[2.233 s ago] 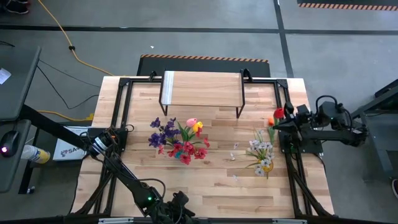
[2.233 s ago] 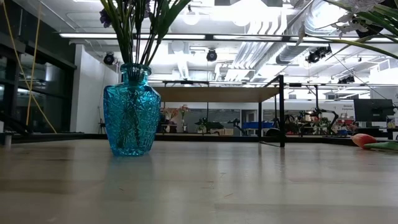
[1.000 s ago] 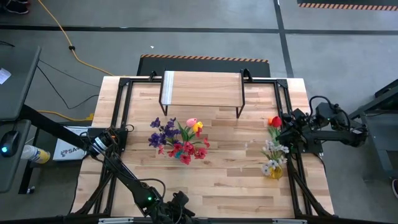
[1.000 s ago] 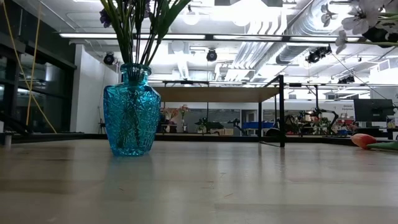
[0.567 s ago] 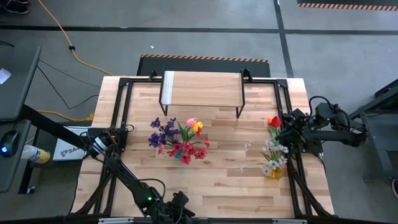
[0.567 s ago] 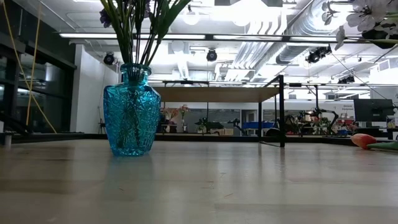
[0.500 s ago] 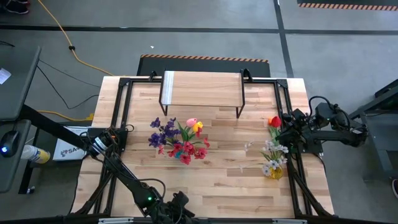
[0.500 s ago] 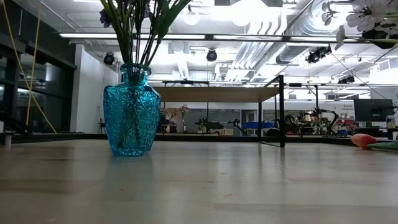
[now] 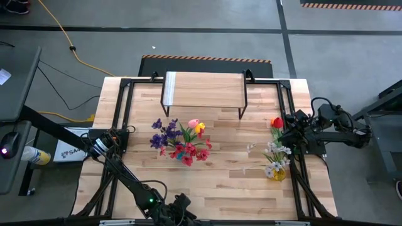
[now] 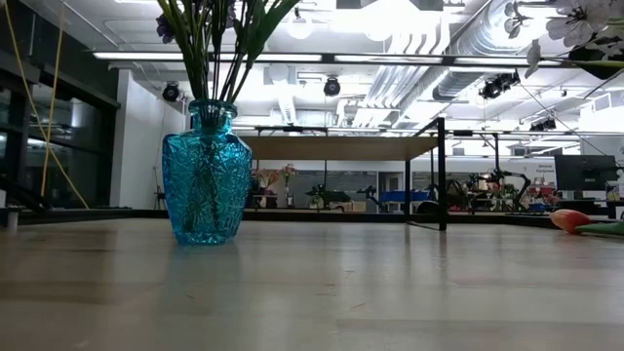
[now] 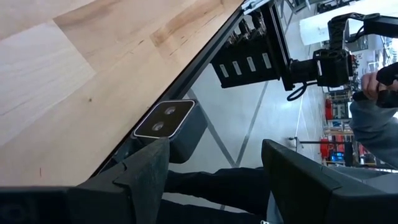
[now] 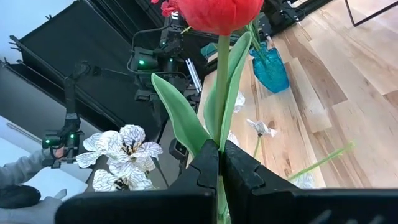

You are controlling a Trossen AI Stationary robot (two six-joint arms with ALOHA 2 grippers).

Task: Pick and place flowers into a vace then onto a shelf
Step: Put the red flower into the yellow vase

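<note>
1. Right gripper [image 12: 219, 180], at the table's right edge, has its dark fingers pinched on the green stem of a red tulip [image 12: 214, 14].
2. Left gripper [image 11: 214, 165], jaws spread, waits past the table's near-left edge.
3. Remaining mixed-colour flowers [image 9: 181, 141] stand in a blue cut-glass vase [image 10: 206, 175] before the light-wood shelf [image 9: 204, 88].

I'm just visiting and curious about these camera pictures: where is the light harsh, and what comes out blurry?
Low view: bright ceiling lights wash out the room behind the blue vase, and the near tabletop is soft. Right wrist view: the red tulip held in the right hand is close and blurred. High view: even light, faint shadows.
</note>
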